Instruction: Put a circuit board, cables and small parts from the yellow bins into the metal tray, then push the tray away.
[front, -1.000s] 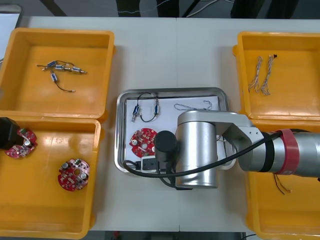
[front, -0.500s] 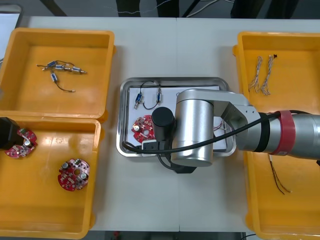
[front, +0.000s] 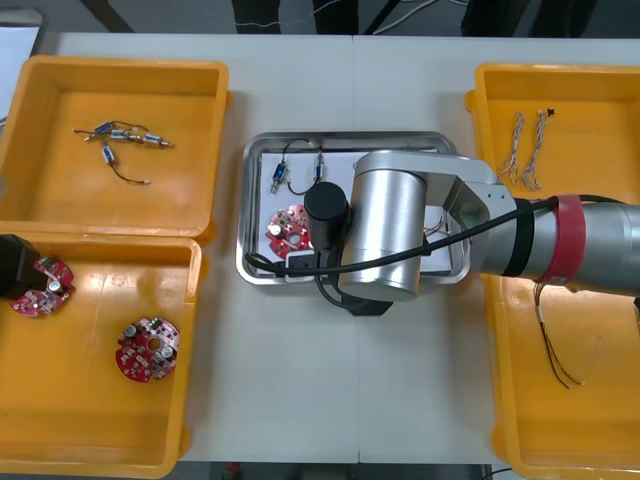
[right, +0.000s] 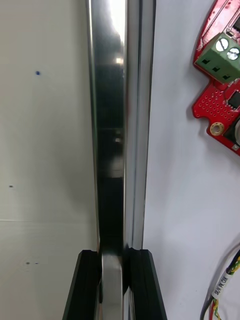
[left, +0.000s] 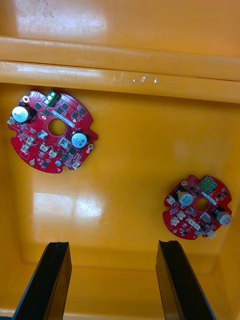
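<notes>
The metal tray (front: 345, 139) sits mid-table, white inside. It holds a red circuit board (front: 286, 227), small metal parts (front: 280, 175) and a red and yellow cable (front: 437, 225). My right arm reaches over the tray. In the right wrist view my right gripper (right: 114, 255) is shut on the tray's rim (right: 112, 125), one finger (right: 87, 280) outside and the other inside, with the board (right: 222, 95) beyond. My left gripper (left: 114, 250) hangs open over the near left bin (front: 100, 455), above two circuit boards (left: 51, 131) (left: 198, 206).
The far left bin (front: 115, 70) holds small metal parts (front: 122, 140). Twisted cables (front: 525, 150) lie in the far right bin. The near right bin has a thin cable (front: 555, 350). Bare table stretches beyond the tray to the far edge.
The tray has slid away from me toward the far edge, with my right arm moving along with it. The left arm has stayed where it was.
</notes>
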